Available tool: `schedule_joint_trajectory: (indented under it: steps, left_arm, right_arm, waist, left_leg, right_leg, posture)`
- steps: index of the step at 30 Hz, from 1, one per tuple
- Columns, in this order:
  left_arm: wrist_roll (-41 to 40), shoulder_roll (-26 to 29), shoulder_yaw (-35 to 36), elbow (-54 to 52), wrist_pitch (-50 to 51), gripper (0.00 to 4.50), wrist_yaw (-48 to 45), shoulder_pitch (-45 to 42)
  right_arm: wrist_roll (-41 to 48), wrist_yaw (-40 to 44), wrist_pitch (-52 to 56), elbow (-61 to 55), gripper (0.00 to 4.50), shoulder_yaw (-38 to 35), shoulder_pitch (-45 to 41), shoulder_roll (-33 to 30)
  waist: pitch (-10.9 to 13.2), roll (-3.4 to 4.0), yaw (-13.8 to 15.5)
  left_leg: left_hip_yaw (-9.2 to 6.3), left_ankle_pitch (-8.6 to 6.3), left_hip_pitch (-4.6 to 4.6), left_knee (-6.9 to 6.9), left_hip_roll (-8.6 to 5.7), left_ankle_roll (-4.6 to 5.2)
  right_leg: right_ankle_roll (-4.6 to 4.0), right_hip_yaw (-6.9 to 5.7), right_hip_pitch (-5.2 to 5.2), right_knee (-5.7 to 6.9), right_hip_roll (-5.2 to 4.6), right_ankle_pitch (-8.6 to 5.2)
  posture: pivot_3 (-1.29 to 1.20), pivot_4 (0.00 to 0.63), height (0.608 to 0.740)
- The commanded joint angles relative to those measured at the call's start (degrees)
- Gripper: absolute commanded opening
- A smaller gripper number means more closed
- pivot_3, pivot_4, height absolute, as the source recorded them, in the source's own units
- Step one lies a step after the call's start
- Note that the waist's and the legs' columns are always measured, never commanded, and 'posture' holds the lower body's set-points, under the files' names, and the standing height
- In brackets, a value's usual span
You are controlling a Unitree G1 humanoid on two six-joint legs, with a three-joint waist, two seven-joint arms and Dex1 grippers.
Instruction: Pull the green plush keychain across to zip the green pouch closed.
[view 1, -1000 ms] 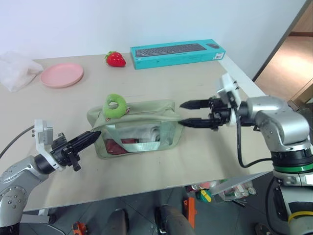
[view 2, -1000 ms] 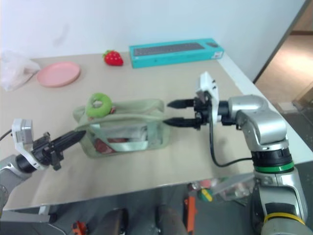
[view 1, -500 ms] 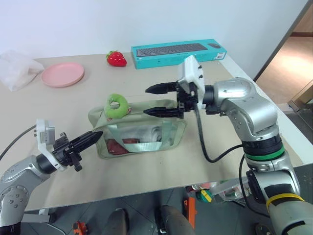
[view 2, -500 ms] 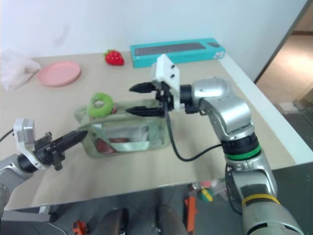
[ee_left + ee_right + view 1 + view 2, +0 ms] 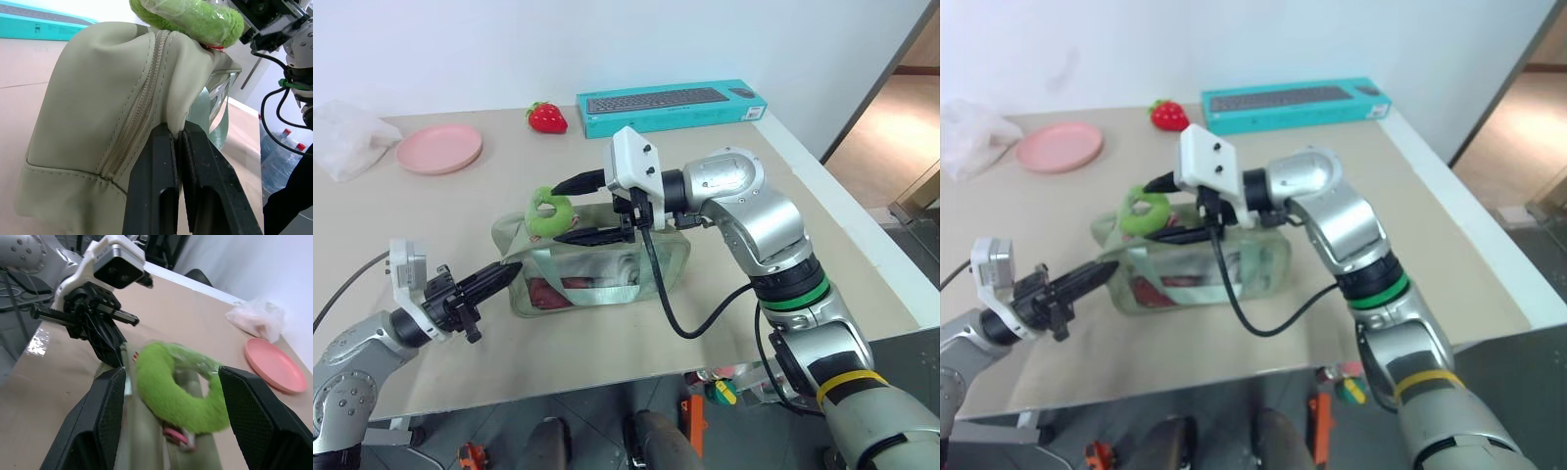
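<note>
The green pouch [image 5: 607, 262] lies on the table, its top zipper [image 5: 139, 115] running along the top. The green plush keychain [image 5: 548, 211] sits at the pouch's left top end on a pink ring [image 5: 175, 434]. My right gripper [image 5: 566, 209] is open and reaches in from the right, one finger above the plush and one below it, not touching. In the right wrist view the plush [image 5: 181, 391] lies between the two pads. My left gripper [image 5: 178, 129] is shut, pinching the fabric at the pouch's left end [image 5: 512, 269].
At the back of the table are a pink plate [image 5: 439, 149], a red strawberry [image 5: 545, 117] and a teal keyboard box [image 5: 671, 103]. A white plastic bag [image 5: 347, 137] lies at the far left. The table's right edge [image 5: 822, 186] runs close by the right arm.
My right arm has swung left from beyond the pouch's right end to over its top and rolled, so its open fingers now straddle the plush. The left gripper and pouch stayed put.
</note>
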Motion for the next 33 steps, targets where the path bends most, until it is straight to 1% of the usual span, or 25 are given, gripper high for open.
schedule_joint_trajectory:
  steps: [1, 9, 12, 15, 18, 19, 23, 27, 28, 33]
  left_arm:
    - [0.2, -0.1, -1.1, -1.9, 0.0, 0.00, -0.6, 0.6]
    - [0.3, -0.1, -1.0, -2.3, -0.3, 0.00, -0.2, 1.0]
    - [0.4, -0.1, -1.0, -2.2, -0.5, 0.00, -0.1, 1.0]
    - [0.5, -0.2, -1.0, -2.2, -0.6, 0.00, -0.1, 1.0]
    - [0.6, -0.3, -1.1, -2.1, -0.7, 0.00, -0.1, 1.0]
    - [0.6, -0.3, -1.2, -2.1, -0.8, 0.00, -0.1, 1.0]
    - [0.8, -0.5, -1.4, -2.0, -0.9, 0.00, -0.2, 0.9]
    - [0.8, -0.6, -1.7, -2.0, -1.0, 0.00, -0.2, 0.8]
    - [0.8, -0.5, -1.8, -2.0, -1.0, 0.00, -0.1, 0.8]
    - [0.6, -0.6, -2.2, -2.1, -1.2, 0.00, -0.2, 1.1]
  right_arm:
    - [-0.8, -0.1, -1.1, 1.7, 3.10, -0.3, -1.4, 1.4]
    - [-2.6, -0.1, -2.2, 5.8, 3.10, -0.2, -1.7, 3.3]
    - [-2.6, 0.6, -2.4, 6.0, 2.29, -0.3, -1.5, 3.3]
    - [-2.3, 1.6, -2.3, 5.6, 1.19, -0.6, -1.1, 3.0]
    - [-2.4, 2.0, -2.3, 5.7, 0.19, -0.9, -1.1, 2.9]
    - [-2.4, 2.1, -2.4, 5.8, 0.02, -1.0, -1.0, 2.9]
    - [-2.1, 2.1, -2.2, 6.6, 0.02, -1.8, -1.1, 2.7]
    - [-1.2, 0.5, -1.4, 9.2, 0.02, -5.5, -3.0, 1.5]
    - [-0.9, 0.3, -1.3, 10.2, 0.02, -6.6, -3.5, 0.6]
    - [2.3, 2.1, 0.7, 11.5, 0.02, -13.7, -4.1, -8.2]
  waist:
    - [0.0, -0.01, 0.0]
    - [0.0, -0.01, 0.0]
    - [0.0, -0.01, 0.0]
    - [0.0, -0.01, 0.0]
    - [0.0, -0.01, -0.1]
    - [0.0, -0.01, -0.1]
    - [0.0, -0.01, -0.1]
    - [0.0, -0.01, -0.1]
    - [0.0, -0.01, 0.0]
    - [0.0, -0.02, 0.5]
  left_leg:
    - [0.00, 0.00, -0.01, 0.00, 0.00, 0.00]
    - [0.01, 0.00, -0.01, 0.00, 0.01, 0.00]
    - [0.00, 0.00, -0.01, 0.00, 0.01, 0.00]
    - [0.00, 0.00, 0.00, 0.00, 0.01, 0.00]
    - [0.01, 0.00, 0.00, 0.00, 0.02, 0.00]
    - [0.00, 0.00, 0.00, 0.00, 0.03, 0.00]
    - [0.00, 0.00, 0.00, -0.01, 0.04, 0.00]
    - [0.00, 0.00, 0.00, 0.00, 0.01, 0.00]
    - [0.00, 0.00, -0.01, 0.00, 0.01, 0.00]
    - [0.05, 0.00, -0.07, 0.01, -0.11, 0.00]
  right_leg:
    - [0.00, 0.00, 0.00, 0.00, 0.00, 0.00]
    - [0.00, 0.00, -0.01, 0.00, 0.00, 0.00]
    - [0.00, 0.00, -0.01, 0.00, 0.01, 0.00]
    - [0.00, 0.00, -0.01, 0.00, 0.01, 0.00]
    - [0.00, -0.01, -0.01, 0.00, 0.03, 0.00]
    - [0.00, 0.00, -0.02, 0.00, 0.03, 0.00]
    - [-0.01, -0.01, -0.02, 0.00, 0.04, 0.00]
    - [0.00, 0.00, -0.01, 0.00, 0.02, 0.00]
    - [0.00, 0.01, -0.01, 0.00, 0.02, 0.00]
    - [0.10, -0.02, -0.01, -0.05, -0.19, -0.05]
  posture:
    - [0.00, 0.150, 0.740]
    - [0.00, 0.150, 0.740]
    - [0.00, 0.150, 0.740]
    - [0.00, 0.150, 0.740]
    - [0.00, 0.150, 0.740]
    - [0.00, 0.150, 0.740]
    - [0.00, 0.150, 0.740]
    - [0.00, 0.150, 0.740]
    - [0.00, 0.150, 0.740]
    - [0.00, 0.150, 0.740]
